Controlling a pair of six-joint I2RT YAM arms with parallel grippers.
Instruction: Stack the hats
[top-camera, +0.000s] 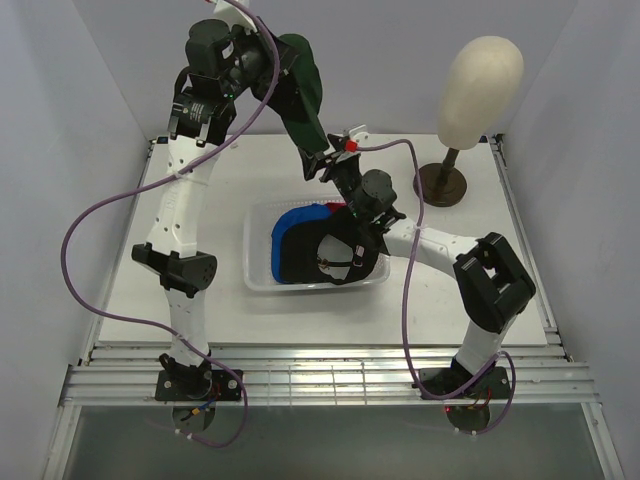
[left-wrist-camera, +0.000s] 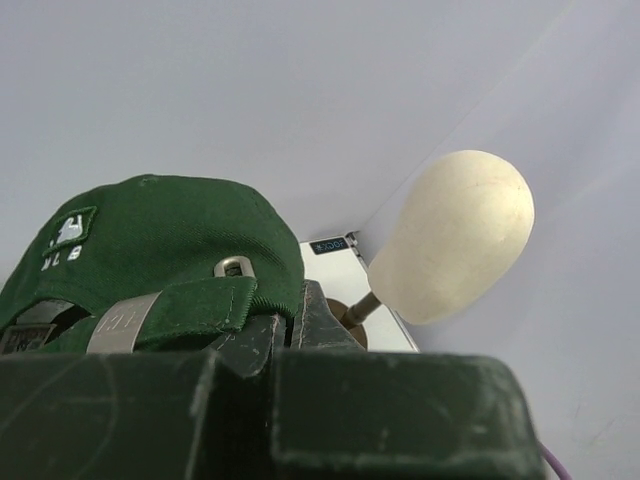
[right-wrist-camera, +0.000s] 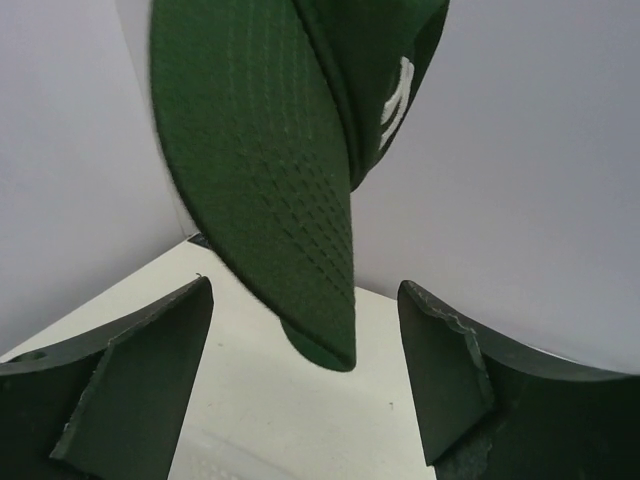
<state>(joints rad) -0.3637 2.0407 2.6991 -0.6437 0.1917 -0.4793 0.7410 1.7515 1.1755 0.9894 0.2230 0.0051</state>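
Top external, dark green cap (top-camera: 300, 85): raised high over the far edge of the tabletop (top-camera: 240, 180), brim hanging down.
Top external, right gripper (top-camera: 335, 165): at the brim's lower tip, just beyond the tray's far side.
Top external, clear tray (top-camera: 260, 280): in the middle of the tabletop. It holds a black cap (top-camera: 335, 262) on top, a blue cap (top-camera: 292, 222) under it, and a red cap (top-camera: 335, 207) that shows only as a sliver at the far side.
Top external, mannequin head (top-camera: 480, 85): on its stand near the far right corner.
Left wrist, left gripper (left-wrist-camera: 285, 330): clamped on the green cap's back strap, with the crown rising up and to the left.
Right wrist, fingers (right-wrist-camera: 140, 380): spread wide. The green brim hangs tip-down between them and touches neither.
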